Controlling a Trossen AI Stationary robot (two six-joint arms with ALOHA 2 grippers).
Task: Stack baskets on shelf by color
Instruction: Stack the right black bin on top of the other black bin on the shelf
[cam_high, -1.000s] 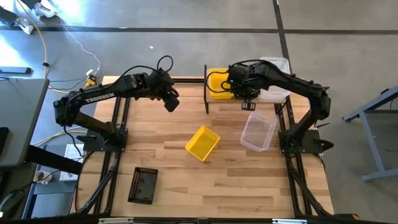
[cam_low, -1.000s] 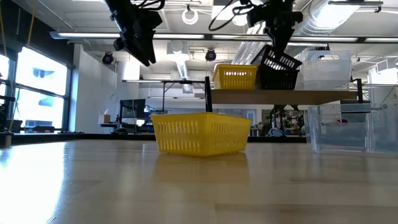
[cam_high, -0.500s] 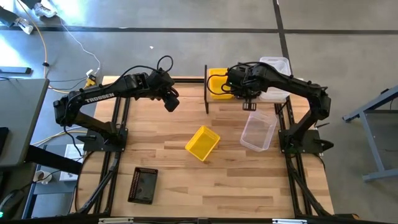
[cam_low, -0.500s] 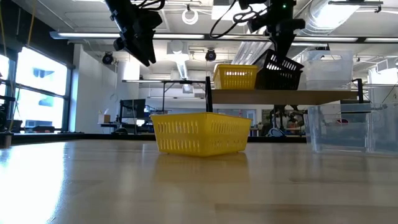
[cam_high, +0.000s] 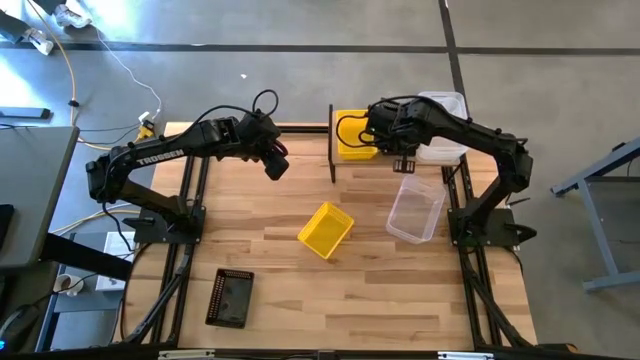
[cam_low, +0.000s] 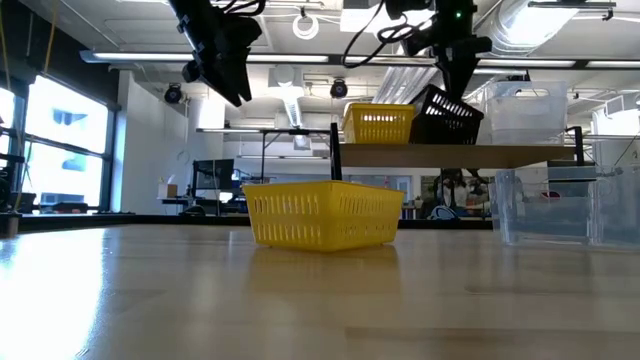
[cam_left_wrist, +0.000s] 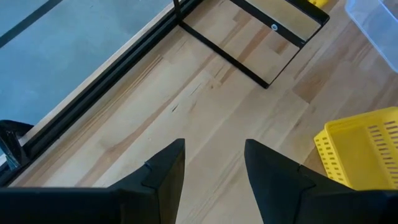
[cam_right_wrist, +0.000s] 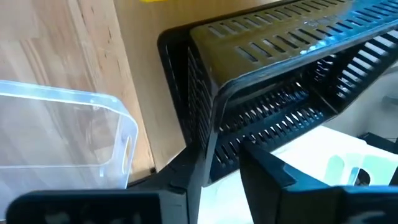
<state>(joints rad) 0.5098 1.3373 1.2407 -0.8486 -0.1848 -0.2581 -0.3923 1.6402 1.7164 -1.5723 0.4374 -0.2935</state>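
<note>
A black basket sits tilted on the shelf, between a yellow basket and clear baskets. Its lower edge is on the plank and its left end is raised. My right gripper is right above it, pointing steeply down. Its fingers are parted, one on each side of the basket's raised wall. My left gripper hangs open and empty high over the table's far left part, as its wrist view shows. My right gripper has one finger outside the black basket's raised wall and the other finger inside the basket, coming from above. A gap shows between the fingers. I cannot tell whether either finger touches the wall.
On the table lie a yellow basket in the middle, a clear basket to its right below the shelf, and a black basket near the front left. The shelf's black post stands at its left end.
My right gripper has moved a little over the shelf and its wrist has turned slightly. The black basket is still beside the yellow basket, and it is still tilted.
</note>
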